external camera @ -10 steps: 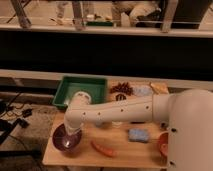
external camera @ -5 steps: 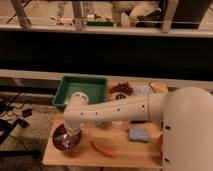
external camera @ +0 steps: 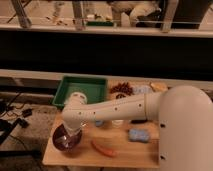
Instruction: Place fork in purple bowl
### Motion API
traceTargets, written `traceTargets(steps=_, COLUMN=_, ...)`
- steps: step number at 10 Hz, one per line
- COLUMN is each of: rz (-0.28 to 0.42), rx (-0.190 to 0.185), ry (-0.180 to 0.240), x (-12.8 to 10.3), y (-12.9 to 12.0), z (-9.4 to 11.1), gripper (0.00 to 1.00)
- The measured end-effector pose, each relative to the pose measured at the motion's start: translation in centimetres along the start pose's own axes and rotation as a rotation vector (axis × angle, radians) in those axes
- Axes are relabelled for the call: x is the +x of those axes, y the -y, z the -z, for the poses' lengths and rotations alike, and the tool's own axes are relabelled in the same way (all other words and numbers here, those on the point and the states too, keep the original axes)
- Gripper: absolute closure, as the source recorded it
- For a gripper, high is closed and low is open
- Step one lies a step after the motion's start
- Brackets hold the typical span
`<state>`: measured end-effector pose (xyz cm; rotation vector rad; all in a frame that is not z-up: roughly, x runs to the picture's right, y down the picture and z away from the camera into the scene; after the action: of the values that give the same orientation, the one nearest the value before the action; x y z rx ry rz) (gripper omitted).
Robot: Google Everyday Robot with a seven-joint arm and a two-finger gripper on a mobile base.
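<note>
While my claw [external camera: 70,135] hangs over the one purple bowl [external camera: 57,144] at the table's [external camera: 125,151] near left corner, I cannot tell whether it grips anything. Beside the bowl lies one orange-red object [external camera: 104,148], then one blue sponge [external camera: 138,135]; farthest sits one green tray [external camera: 95,84].

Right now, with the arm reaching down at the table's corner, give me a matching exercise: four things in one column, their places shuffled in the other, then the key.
Things:
1. purple bowl
2. green tray
3. blue sponge
4. gripper

Places:
A. far side of the table, left in the picture
B. down over the purple bowl
C. near left corner of the table
D. near side, next to the robot's white body

Pairs: 1-C; 2-A; 3-D; 4-B.
</note>
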<state>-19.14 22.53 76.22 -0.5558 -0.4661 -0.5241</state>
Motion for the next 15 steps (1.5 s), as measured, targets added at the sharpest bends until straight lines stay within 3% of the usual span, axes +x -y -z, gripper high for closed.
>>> traceTargets(steps=1, rz=-0.001, rx=0.000, ry=0.000, x=0.06, y=-0.02, z=0.00, gripper=0.80)
traceTargets(steps=6, rz=-0.002, rx=0.000, ry=-0.001, x=0.11, y=-0.03, z=0.00, gripper=0.29)
traceTargets(steps=7, rz=-0.002, rx=0.000, ry=0.000, x=0.12, y=-0.05, z=-0.04, gripper=0.23)
traceTargets(steps=15, rz=-0.002, rx=0.000, ry=0.000, x=0.11, y=-0.04, z=-0.03, gripper=0.20)
